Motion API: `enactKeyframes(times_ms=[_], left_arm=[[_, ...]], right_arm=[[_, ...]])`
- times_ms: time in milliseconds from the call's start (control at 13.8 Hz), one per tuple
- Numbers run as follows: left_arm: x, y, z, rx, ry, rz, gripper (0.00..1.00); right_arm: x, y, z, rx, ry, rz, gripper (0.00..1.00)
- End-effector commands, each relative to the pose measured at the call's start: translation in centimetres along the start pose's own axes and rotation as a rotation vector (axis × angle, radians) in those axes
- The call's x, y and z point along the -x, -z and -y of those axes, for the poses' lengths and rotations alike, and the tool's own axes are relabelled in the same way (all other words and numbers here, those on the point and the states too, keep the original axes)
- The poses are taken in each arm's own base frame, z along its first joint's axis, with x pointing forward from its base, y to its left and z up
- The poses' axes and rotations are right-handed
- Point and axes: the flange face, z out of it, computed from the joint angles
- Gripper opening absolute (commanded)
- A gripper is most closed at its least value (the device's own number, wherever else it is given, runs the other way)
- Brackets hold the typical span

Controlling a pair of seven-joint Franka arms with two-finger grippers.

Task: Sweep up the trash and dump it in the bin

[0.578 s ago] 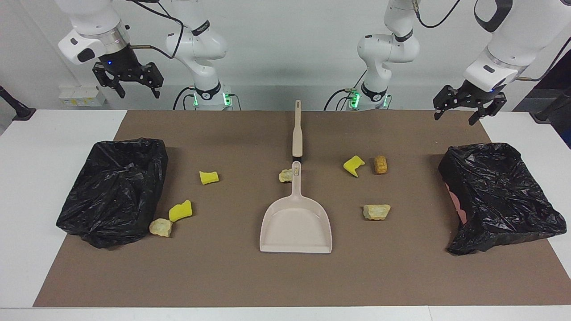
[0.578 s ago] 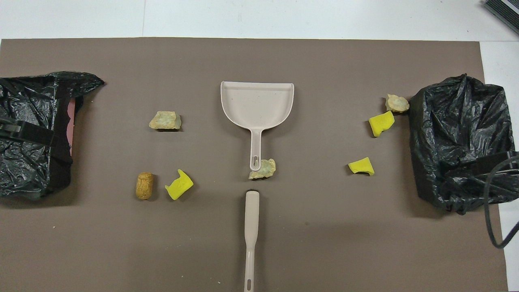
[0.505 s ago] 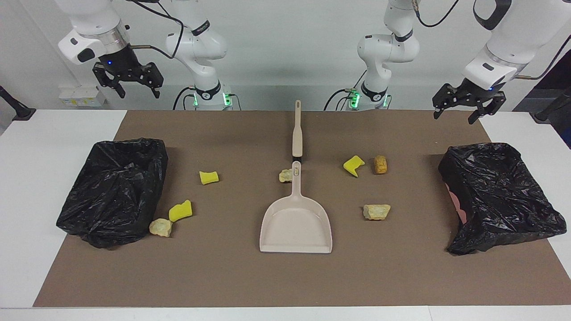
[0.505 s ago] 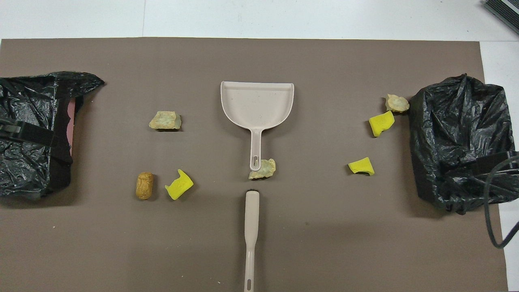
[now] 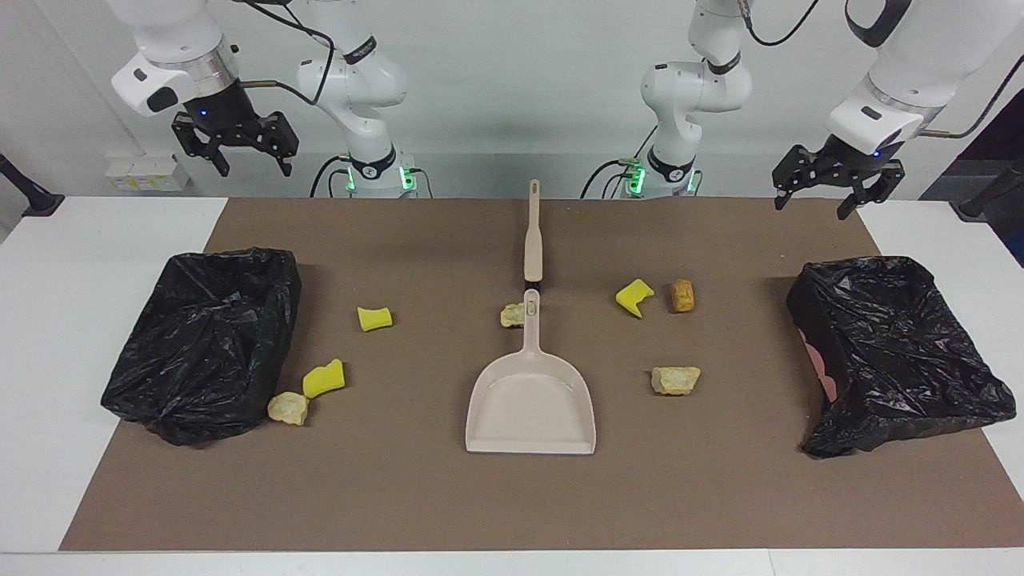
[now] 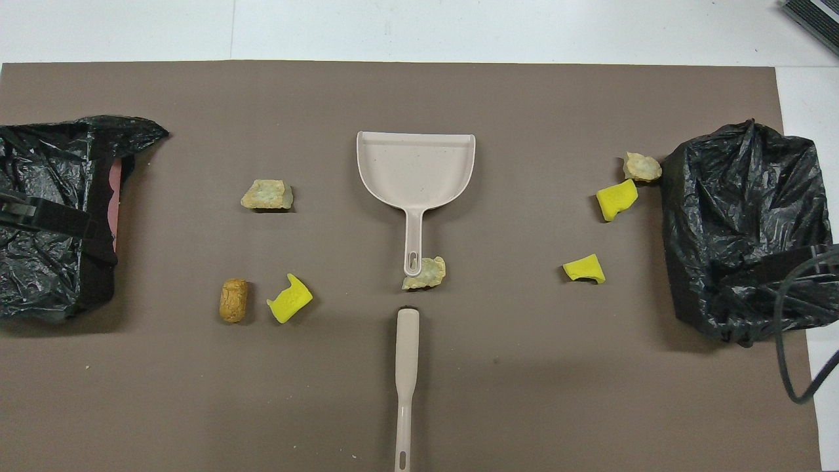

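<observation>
The white counter (image 5: pixel 48 336) carries a wide brown mat (image 5: pixel 512 496), and all the things of the task lie on this mat. At each end of the mat stands a bin lined with a black bag: one bin (image 5: pixel 204 340) at the right arm's end and one bin (image 5: pixel 896 352) at the left arm's end. Both bins look without any trash inside, as far as the folds of the bags let me see.

In the middle lies the beige dustpan (image 5: pixel 532 404), with its handle pointing toward the robots. The brush (image 5: pixel 533 232) lies nearer to the robots, in one line with this handle.

The right gripper (image 5: pixel 236 152) hangs high over the counter's edge at its own end, with the fingers spread and nothing between them. The left gripper (image 5: pixel 828 188) hangs the same way at the other end, its fingers also spread and empty.

The trash (image 5: pixel 676 379) is seven small scraps, yellow sponge pieces and tan crumbly chunks. All are on the mat: three between the dustpan and the left arm's bin, three toward the right arm's bin, one touching the dustpan's handle.

I judge that the task is at its very beginning: no tool is taken, nothing is swept, nothing is dumped.
</observation>
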Motion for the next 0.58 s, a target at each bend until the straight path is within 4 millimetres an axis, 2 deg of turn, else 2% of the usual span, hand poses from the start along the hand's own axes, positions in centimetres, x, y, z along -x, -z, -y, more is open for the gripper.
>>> enactKeyframes(times_ms=[0, 72, 217, 505], left_arm=[[0.6, 0.3, -0.6, -0.002, 0.006, 0.002, 1.00], [0.6, 0.1, -1.3, 0.002, -0.002, -0.003, 1.00], [1.2, -0.8, -5.7, 0.000, -0.080, -0.025, 1.00], [2.4, -6.0, -14.8, -0.019, -0.042, -0.020, 1.00]], right_arm=[[0.6, 0.0, 0.0, -0.006, 0.019, -0.008, 1.00], [0.6, 0.0, 0.0, -0.004, 0.018, -0.008, 1.00], [0.7, 0.0, 0.0, -0.005, 0.017, 0.001, 1.00], [1.0, -0.2, 0.0, -0.007, 0.019, 0.011, 1.00]])
